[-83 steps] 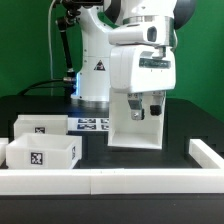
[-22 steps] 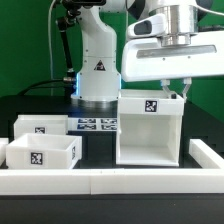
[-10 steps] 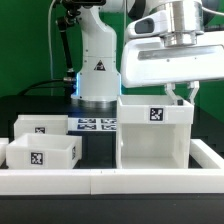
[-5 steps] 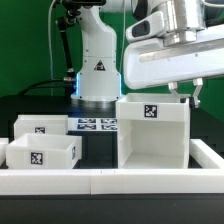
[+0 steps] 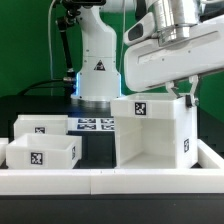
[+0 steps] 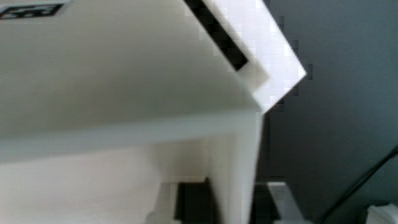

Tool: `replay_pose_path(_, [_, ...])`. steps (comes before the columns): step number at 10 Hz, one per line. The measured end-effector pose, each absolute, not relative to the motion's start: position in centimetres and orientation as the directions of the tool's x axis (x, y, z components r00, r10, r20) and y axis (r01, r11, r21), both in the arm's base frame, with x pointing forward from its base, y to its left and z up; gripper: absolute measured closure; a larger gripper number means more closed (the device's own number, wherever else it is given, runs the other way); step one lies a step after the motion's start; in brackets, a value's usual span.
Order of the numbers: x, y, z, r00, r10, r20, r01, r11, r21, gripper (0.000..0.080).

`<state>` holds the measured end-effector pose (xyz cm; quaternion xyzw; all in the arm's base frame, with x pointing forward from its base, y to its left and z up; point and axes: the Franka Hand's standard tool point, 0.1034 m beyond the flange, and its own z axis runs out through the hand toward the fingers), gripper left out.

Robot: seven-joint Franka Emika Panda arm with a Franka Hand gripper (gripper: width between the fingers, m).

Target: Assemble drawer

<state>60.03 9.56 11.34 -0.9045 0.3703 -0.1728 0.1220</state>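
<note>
In the gripper (image 5: 186, 97), the tall box (image 5: 150, 131) has turned.

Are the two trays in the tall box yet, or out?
Out. The front tray and rear tray sit at the exterior view's left, apart from the tall box.

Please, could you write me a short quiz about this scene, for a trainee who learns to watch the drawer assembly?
1. True or false: the front tray and the back tray both stand outside the tall box.
2. Choose one. What does the gripper hold? A: a tray. B: a wall of the tall box. C: nothing.
3. Fill in: in the exterior view, the tall box shows ___ square tags.

Key: 1 true; 2 B, since the wrist view shows the wall running between the fingers; 3 two, one on each visible face.
</note>
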Motion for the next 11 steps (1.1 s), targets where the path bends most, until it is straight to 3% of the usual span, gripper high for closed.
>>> replay_pose_path(4, [60.1,9.5,11.7,0.577,-0.797,0.179,-0.703,-0.596,-0.388,0.0742])
replay_pose_path(7, [60.6,9.5,11.9,0.438,-0.893,0.105,-0.790,-0.438,-0.428,0.0741])
replay_pose_path(11, [62.0,10.1,11.6,0.223,-0.974,-0.044,-0.886,-0.184,-0.425,0.0737])
